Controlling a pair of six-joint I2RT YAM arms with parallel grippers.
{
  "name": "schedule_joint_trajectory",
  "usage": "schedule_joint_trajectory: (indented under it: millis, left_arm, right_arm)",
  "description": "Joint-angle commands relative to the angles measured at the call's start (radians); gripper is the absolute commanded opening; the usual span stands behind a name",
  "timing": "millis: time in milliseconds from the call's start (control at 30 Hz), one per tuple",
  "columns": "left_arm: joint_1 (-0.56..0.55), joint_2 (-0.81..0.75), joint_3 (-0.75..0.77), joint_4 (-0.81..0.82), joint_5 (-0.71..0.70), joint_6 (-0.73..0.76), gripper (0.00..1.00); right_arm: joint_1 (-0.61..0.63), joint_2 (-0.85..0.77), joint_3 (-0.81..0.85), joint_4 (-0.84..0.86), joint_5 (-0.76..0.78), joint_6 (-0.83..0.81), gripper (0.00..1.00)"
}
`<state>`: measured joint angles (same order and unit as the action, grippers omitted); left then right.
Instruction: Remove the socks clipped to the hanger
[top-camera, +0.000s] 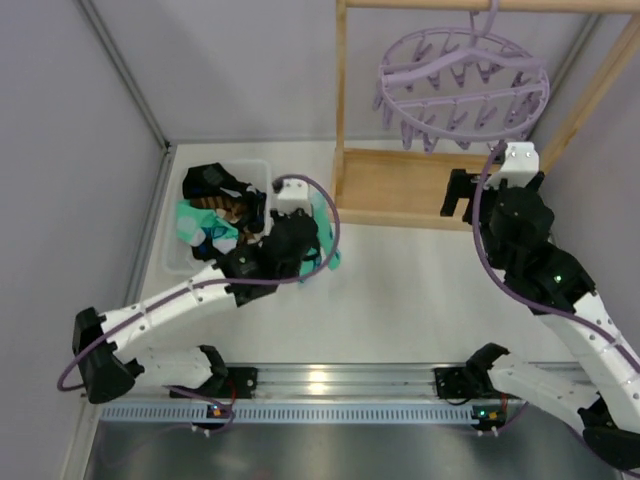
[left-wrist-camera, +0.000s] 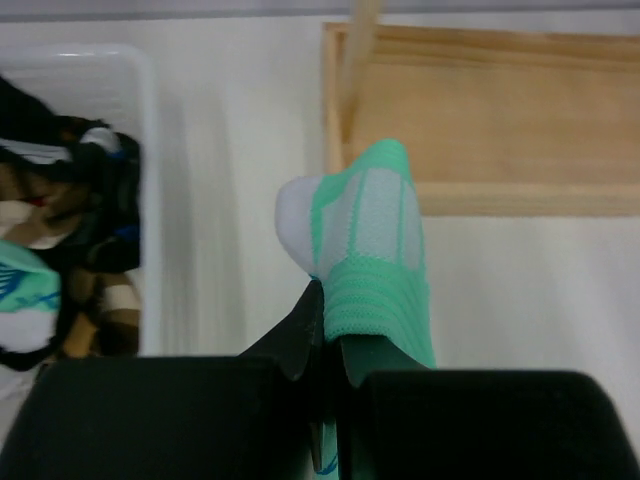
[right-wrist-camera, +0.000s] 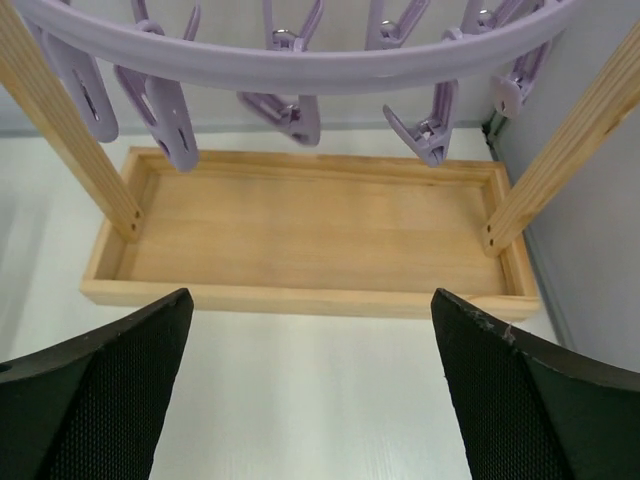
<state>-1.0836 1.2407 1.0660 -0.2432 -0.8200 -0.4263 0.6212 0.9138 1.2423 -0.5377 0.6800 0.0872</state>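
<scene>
Grey walls close in a white table (top-camera: 400, 300), and at its far side stands a wooden rack (top-camera: 342, 100) whose shallow tray base (right-wrist-camera: 310, 230) rests on the surface. From the rack's top bar (top-camera: 480, 5) hangs the hanger (top-camera: 462, 85), a round pale-purple plastic ring with spokes. Its clips (right-wrist-camera: 165, 110) dangle loose around the rim, above the tray base.

To the left, near the wall, sits a clear plastic bin (top-camera: 175, 262). A heap of socks (top-camera: 215, 205) lies inside it: black fabric, brown and tan patches, and a bit of mint-green.

The left gripper (left-wrist-camera: 325, 340) hovers just right of the bin, between it and the rack's near left corner. Its jaws are pinched tight on the cuff of a mint-green sock (left-wrist-camera: 370, 250), whose white toe and pale mesh panels point away from the wrist camera. In the overhead view the same sock shows as green fabric beside the left wrist, partly hidden by the arm and its purple cable.

The right gripper (right-wrist-camera: 310, 300) is on the near side of the tray base, raised high under the hanger. Its two black fingers (right-wrist-camera: 100, 390) are spread wide, with only table and tray showing between them, well apart from the clips overhead.
</scene>
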Motion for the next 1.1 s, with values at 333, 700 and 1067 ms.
schedule_joint_trajectory:
  millis: [333,700,1067]
  left_arm:
    - [0.766,-0.043,0.21,-0.235,0.387,0.009,0.0]
    - [1.033,0.204,0.203,-0.209,0.501,-0.094,0.0]
    - [1.058,0.453,0.131,-0.208,0.447,-0.21,0.0]
  right_arm:
    - [0.011,-0.197,-0.142,0.073,-0.069,0.071,0.99]
    - [0.009,-0.256,-0.202,0.096,-0.086,0.059,1.0]
    - [0.011,-0.3,-0.228,0.099,-0.138,0.051,0.99]
